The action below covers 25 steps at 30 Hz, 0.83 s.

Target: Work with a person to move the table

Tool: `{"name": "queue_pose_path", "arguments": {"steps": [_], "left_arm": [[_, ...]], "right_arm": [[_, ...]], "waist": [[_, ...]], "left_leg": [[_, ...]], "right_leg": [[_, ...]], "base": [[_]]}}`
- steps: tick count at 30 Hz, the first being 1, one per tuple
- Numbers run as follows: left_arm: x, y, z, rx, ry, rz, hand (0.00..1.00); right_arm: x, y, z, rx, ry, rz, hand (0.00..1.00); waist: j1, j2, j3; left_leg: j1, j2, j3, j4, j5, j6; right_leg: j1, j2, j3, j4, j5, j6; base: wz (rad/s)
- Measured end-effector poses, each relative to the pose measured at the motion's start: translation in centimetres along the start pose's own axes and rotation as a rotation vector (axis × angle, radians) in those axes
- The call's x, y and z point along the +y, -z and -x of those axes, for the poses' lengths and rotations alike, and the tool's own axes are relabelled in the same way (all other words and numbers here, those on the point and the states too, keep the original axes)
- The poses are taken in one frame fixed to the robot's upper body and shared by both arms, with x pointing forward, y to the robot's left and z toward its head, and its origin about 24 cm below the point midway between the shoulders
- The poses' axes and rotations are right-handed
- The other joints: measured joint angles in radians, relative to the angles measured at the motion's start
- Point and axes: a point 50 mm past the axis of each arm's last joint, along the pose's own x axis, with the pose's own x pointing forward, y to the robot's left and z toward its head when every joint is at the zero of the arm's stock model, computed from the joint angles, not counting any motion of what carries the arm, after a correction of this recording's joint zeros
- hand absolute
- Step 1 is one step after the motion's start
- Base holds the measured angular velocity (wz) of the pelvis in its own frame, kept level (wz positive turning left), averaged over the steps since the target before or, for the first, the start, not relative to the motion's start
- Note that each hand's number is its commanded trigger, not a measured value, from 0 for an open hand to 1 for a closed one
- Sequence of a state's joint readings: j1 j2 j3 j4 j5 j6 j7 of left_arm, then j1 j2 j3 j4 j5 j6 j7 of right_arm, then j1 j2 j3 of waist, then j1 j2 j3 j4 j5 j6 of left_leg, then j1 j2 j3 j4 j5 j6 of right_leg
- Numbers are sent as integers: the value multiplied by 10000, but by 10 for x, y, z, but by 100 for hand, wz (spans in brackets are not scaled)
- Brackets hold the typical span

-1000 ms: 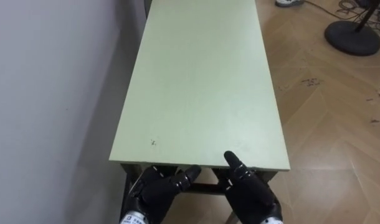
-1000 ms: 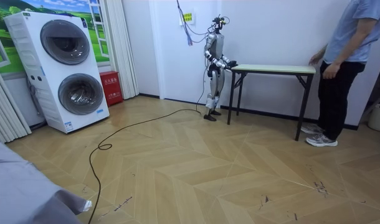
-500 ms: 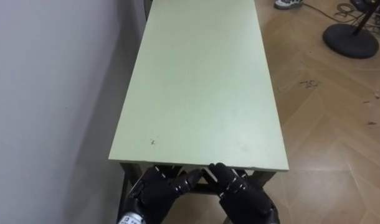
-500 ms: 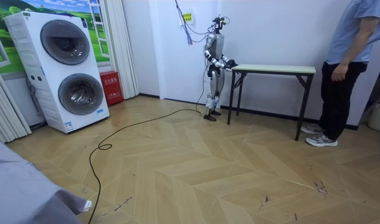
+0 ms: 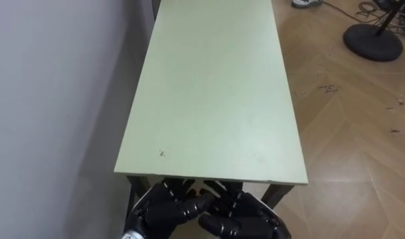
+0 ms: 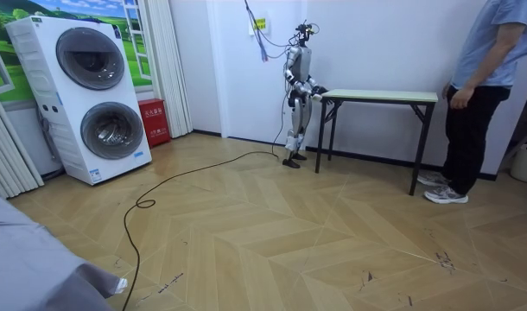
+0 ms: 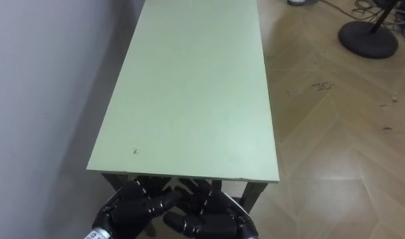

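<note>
Hovering just below table point(image 5: 209, 99) edge, left hand point(image 5: 161, 211), right hand point(image 5: 245, 216), fingers curled, empty

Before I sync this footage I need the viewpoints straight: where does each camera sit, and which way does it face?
Left eye view: on the robot's head, looking down along the table, wall on its left; the left hand and right hand show below the near edge.
Right eye view: same head, slightly to the right, same downward look, same hands.
Room view: standing across the floor, facing the wall; whole robot at one table end, a person at the other.
Shared: all three see the table.
</note>
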<state>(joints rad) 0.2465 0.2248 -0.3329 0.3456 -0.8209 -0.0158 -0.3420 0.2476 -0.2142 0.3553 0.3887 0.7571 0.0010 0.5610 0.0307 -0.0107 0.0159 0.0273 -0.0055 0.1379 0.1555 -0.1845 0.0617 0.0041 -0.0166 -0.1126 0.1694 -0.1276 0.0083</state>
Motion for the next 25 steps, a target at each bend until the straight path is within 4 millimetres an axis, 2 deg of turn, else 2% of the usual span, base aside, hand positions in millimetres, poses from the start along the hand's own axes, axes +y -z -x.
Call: {"name": "queue_pose_path", "arguments": {"steps": [3,9,16,20,25], "left_arm": [[10,9,4,405,-620,48,0],[32,29,14,1262,-2249,-164,0],[72,59,44,2725,-5066,-423,0],[88,74,63,3180,-6673,-81,0],[92,81,74,3395,-7404,16,0]], "right_arm": [[-9,7,3,399,453,3,0],[-32,27,14,1518,2112,0,0],[-70,54,48,2714,5318,-494,0],[-81,66,65,3023,6731,-932,0],[-85,77,81,3417,7683,-1254,0]], "waist": [[26,-56,0],[-9,-34,7],[19,-67,32],[12,-51,30],[12,-40,30]], "left_leg": [[7,-5,9,6,0,0],[40,-7,-32,-37,-2,5],[173,-14,-77,-64,-8,-4],[181,-13,-82,-66,-15,-11],[163,-14,-99,-57,-15,-12]], "right_leg": [[9,-7,-6,-1,0,0],[101,-3,-40,-33,-1,1],[322,-8,-201,-193,0,0],[332,-9,-236,-191,0,0],[325,-8,-247,-189,0,0]], "base": [[0],[1],[2],[0],[0]]}}
